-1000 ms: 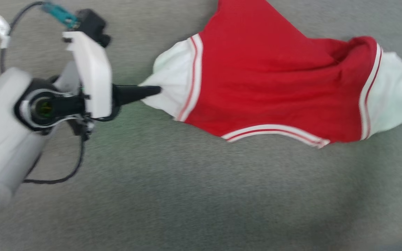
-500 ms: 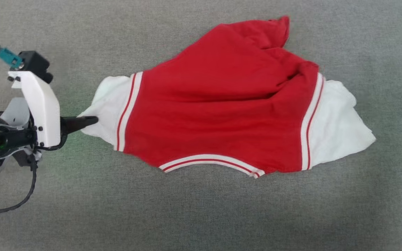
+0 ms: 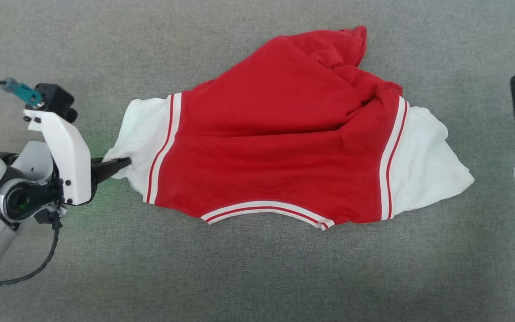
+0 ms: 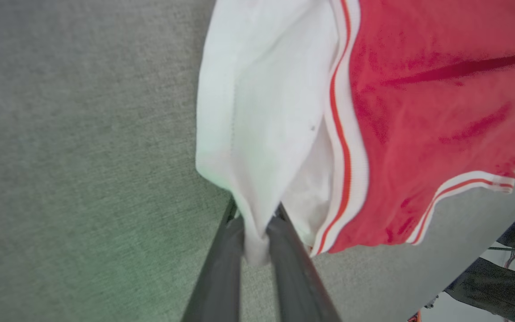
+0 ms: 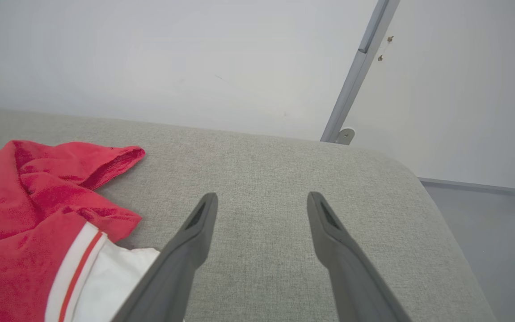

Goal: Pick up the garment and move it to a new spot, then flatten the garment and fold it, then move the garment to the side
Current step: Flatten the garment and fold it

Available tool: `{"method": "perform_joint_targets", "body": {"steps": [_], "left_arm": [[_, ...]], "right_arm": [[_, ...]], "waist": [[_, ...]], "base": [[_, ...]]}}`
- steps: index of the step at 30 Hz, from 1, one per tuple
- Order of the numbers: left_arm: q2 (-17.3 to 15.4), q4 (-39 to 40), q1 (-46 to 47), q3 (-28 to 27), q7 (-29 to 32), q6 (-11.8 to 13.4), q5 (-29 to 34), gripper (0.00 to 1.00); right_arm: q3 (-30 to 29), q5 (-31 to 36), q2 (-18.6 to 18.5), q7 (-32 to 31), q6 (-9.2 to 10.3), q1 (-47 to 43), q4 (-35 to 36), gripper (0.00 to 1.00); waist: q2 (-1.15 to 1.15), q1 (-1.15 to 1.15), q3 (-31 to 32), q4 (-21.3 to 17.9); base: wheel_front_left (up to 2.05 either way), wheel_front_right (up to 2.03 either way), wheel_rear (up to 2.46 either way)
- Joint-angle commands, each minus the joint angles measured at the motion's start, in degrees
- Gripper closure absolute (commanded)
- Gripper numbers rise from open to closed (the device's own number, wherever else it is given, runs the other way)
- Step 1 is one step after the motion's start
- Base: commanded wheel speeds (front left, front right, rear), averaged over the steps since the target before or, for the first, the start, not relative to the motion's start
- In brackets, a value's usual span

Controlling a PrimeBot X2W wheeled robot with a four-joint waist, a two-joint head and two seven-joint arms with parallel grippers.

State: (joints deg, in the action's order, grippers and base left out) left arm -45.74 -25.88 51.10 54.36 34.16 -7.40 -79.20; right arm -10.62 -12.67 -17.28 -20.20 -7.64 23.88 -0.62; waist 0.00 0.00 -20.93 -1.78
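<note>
One white panel [image 4: 257, 112] of the garment [image 3: 275, 147] sits pinched in the left gripper [image 4: 255, 219], right gripper [image 5: 262, 197] spread empty near the other; best pull low and outward to flatten.

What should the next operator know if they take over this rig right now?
Grip: the left end effector is shut on the edge of the white panel at the left of the garment. The right end effector is open and holds nothing; in the head view it is apart from the garment's right white panel.
Position: the garment lies sideways on the grey padded surface, mostly spread. The red cloth at its far right is bunched and creased.
Done, as it looks: the garment is laid down.
Left: flatten the bunched part, fold, and move it to the side.
</note>
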Motion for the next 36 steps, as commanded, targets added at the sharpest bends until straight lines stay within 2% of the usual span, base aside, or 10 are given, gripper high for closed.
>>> {"method": "perform_joint_targets", "body": {"steps": [1,5,9,15,18,20,22,29,33,36], "left_arm": [[-0.78,0.6,-1.09,-0.11,-1.93,-0.12,-0.02,0.0],[-2.49,2.87,-2.73,0.36,-10.7,-0.12,3.04,0.0],[-3.07,4.3,-5.92,0.78,-21.85,-0.12,5.46,0.0],[-0.53,3.72,-11.97,-0.58,-40.65,-0.09,8.75,0.0],[2.34,2.39,-15.06,-2.0,-47.67,1.39,10.45,0.0],[4.19,2.46,-16.86,-4.0,-49.11,2.22,12.21,0.0],[6.5,3.75,-18.73,-9.82,-49.44,3.6,15.1,0.0],[15.53,12.51,-31.62,-29.21,-49.41,8.03,37.76,0.0],[19.75,15.12,-36.55,-35.07,-49.41,7.25,44.5,0.0],[24.1,16.95,-39.77,-39.99,-49.41,4.43,50.63,0.0]], "right_arm": [[0.88,-0.37,-0.7,-0.44,0.27,-0.91,0.21,0.0],[5.45,-2.14,-3.75,-3.14,0.27,-2.69,0.84,0.0],[12.32,-6.93,-10.73,-8.02,0.27,-6.24,3.37,0.0],[21.79,-17.44,-23.36,-15.88,0.27,-11.34,9.08,0.0],[25.59,-24.65,-28.8,-19.77,0.27,-13.31,11.55,0.0],[26.45,-27.64,-31.78,-21.55,0.27,-13.57,12.56,0.0],[27.07,-29.33,-33.72,-22.36,0.27,-13.47,12.73,0.0],[30.03,-30.39,-38.07,-22.95,0.27,-12.76,11.42,0.0],[31.93,-30.35,-39.73,-23.35,0.2,-12.37,9.84,0.0],[34.19,-29.12,-41.88,-22.46,0.2,-11.14,7.59,0.0]], "waist": [[0.0,0.0,0.47,0.2],[0.0,0.0,1.5,0.89],[0.0,0.0,2.44,2.22],[0.0,0.0,3.35,4.29],[0.0,0.0,3.51,5.45],[0.0,0.0,3.55,6.34],[0.0,0.0,3.39,7.35],[0.0,0.0,2.54,11.07],[0.0,0.0,2.17,12.54],[0.0,0.0,1.41,14.0]], "base": [[0.0,0.0,0.0],[0.0,0.0,0.0],[0.0,0.0,0.0],[0.0,0.0,0.0],[0.0,0.0,0.0],[0.0,0.0,0.0],[0.0,0.0,0.0],[0.0,0.0,0.0],[0.0,0.0,0.0],[0.0,0.0,0.0]]}}
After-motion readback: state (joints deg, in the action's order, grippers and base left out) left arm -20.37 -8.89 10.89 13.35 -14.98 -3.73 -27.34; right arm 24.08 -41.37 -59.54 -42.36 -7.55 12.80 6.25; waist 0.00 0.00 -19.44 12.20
